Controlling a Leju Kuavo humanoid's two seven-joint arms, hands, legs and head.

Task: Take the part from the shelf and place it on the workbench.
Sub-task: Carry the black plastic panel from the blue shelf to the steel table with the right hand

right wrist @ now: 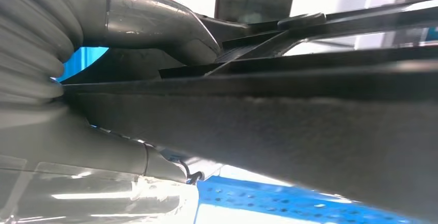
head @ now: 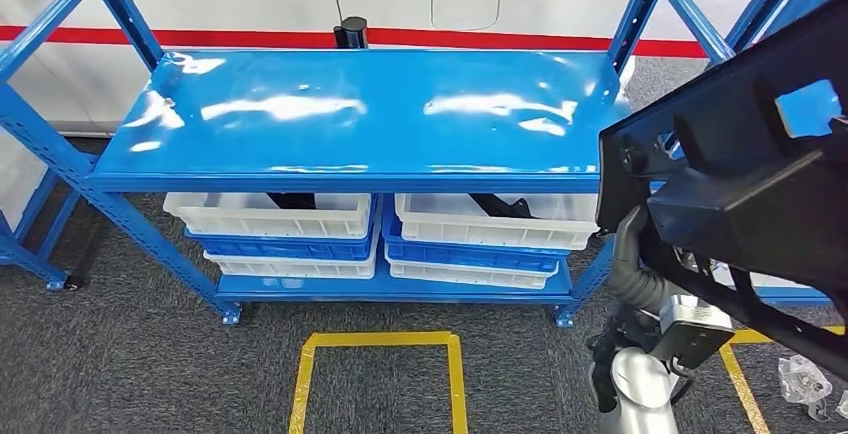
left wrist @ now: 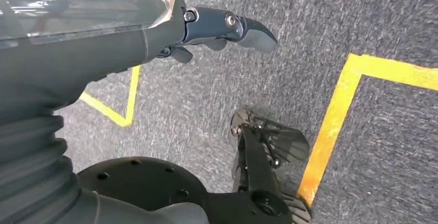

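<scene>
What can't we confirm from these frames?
- Black part: cut off by the head view's right edge; full shape unknown.
- Right robot hand: right wrist view shows it gripping the part, which hides its fingers.
- White bins: contents mostly hidden under the blue shelf top.
- Left robot hand: hangs over the floor, fingers partly hidden.

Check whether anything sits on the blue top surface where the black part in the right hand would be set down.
Nothing visible does. The black part, held by the right hand, hangs off the right end of the blue top surface, which is bare. The white bins sit on the level below.
</scene>
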